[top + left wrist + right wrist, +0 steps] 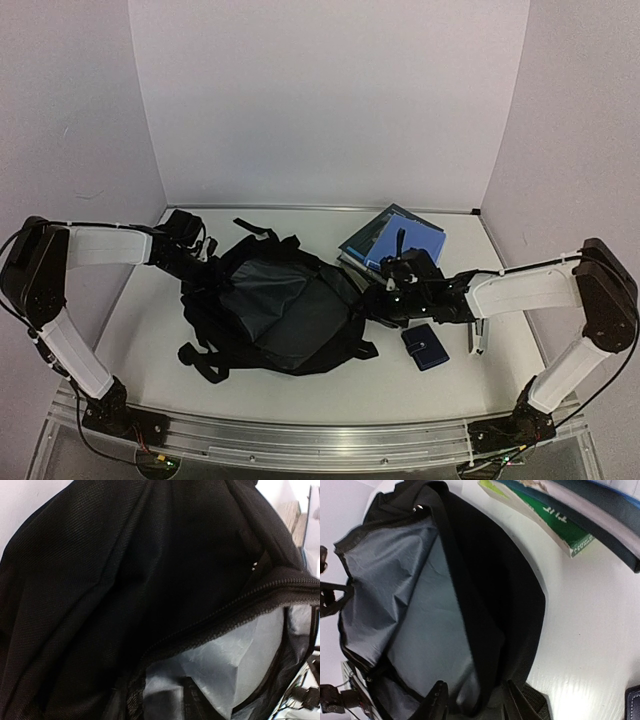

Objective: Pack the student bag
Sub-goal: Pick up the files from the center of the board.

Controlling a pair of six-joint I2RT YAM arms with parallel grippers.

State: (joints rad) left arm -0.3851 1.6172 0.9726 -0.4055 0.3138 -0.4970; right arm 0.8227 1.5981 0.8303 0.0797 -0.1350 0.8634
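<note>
Right claw [477, 705] sits at the rim of the student bag [485, 605], with one finger on each side of the black edge. Its fingers are partly apart and do not look pressed on the cloth. Left claw [200, 258] is at the far left side of the bag. Its fingers are hidden by black cloth, so it is not clear if it is wide or narrow. The bag lies in the middle of the bench [300, 395], mouth open, grey lining showing. A stack of books [392, 240] lies just beside it at the back right. A small dark-blue wallet [427, 347] lies to the right of the bag, apart from it.
</note>
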